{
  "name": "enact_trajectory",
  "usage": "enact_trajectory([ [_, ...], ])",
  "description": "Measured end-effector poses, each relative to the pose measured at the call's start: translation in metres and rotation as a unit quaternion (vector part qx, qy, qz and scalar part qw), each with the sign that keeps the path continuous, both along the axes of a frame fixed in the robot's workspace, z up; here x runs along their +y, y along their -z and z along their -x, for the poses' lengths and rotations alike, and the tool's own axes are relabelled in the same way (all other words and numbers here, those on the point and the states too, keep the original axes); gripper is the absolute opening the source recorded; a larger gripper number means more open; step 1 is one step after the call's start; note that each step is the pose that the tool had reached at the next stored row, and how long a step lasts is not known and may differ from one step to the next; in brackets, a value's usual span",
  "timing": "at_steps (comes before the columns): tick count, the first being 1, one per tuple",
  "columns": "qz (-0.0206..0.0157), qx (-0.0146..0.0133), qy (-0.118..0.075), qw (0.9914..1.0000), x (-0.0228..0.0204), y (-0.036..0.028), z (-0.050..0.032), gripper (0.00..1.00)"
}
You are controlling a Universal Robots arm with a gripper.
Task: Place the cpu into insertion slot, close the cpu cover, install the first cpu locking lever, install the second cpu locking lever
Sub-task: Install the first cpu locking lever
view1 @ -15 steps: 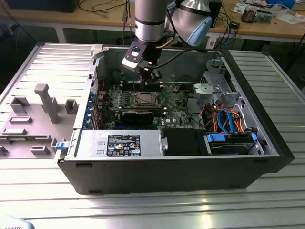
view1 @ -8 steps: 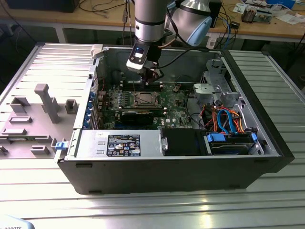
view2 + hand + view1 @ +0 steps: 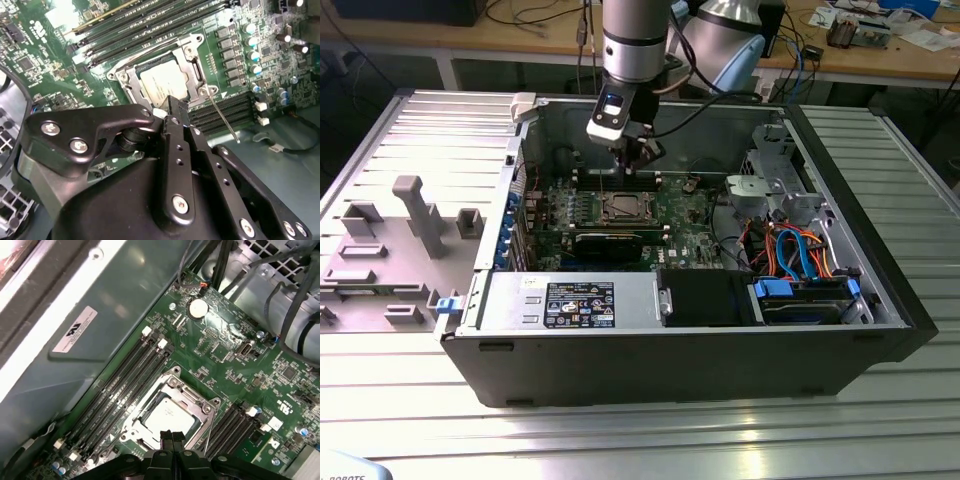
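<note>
We've got the cpu [image 3: 162,82] seated in the insertion slot [image 3: 121,76], the cpu cover [image 3: 191,59] looks down over it, the gripper [image 3: 167,436] hovers close above with fingers pinched together on nothing, and a thin locking lever [image 3: 222,117] sticks out unlatched, so the levers are left.

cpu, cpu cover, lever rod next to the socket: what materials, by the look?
cpu: dull pale-grey metal face, matte.
cpu cover: likely stamped steel, bright glints on edges.
locking lever: thin bare metal wire rod, shiny, probably steel.

Silver-grey arm [image 3: 632,40], black gripper [image 3: 174,104], silver screws [image 3: 180,203]
</note>
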State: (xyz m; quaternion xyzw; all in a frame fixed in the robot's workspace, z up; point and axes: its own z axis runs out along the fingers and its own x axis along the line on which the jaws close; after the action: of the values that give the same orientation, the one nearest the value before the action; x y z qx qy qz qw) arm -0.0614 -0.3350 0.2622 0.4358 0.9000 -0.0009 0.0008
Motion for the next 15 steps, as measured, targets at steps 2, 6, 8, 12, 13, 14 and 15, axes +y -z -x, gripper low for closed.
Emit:
enact_trajectory([
  [2, 0.0, 0.0, 0.0, 1.0, 0.0, -0.0062, 0.0, 0.11],
  [6, -0.0001, 0.0, -0.003, 0.99999, 0.0001, -0.0107, 0.0, 0.11],
  [8, 0.0001, 0.0001, -0.004, 0.99999, 0.0, -0.0107, 0.0, 0.11],
  [12, 0.0, 0.0, -0.02, 0.9998, 0.0001, -0.0107, 0.0, 0.11],
  [13, 0.0, 0.0, -0.027, 0.99964, 0.0, -0.0107, 0.0, 0.11],
  [14, 0.0, 0.0, -0.039, 0.99924, 0.0001, -0.0106, 0.0, 0.11],
  [15, 0.0, 0.0, -0.048, 0.99885, 0.0001, -0.0106, 0.0, 0.11],
])
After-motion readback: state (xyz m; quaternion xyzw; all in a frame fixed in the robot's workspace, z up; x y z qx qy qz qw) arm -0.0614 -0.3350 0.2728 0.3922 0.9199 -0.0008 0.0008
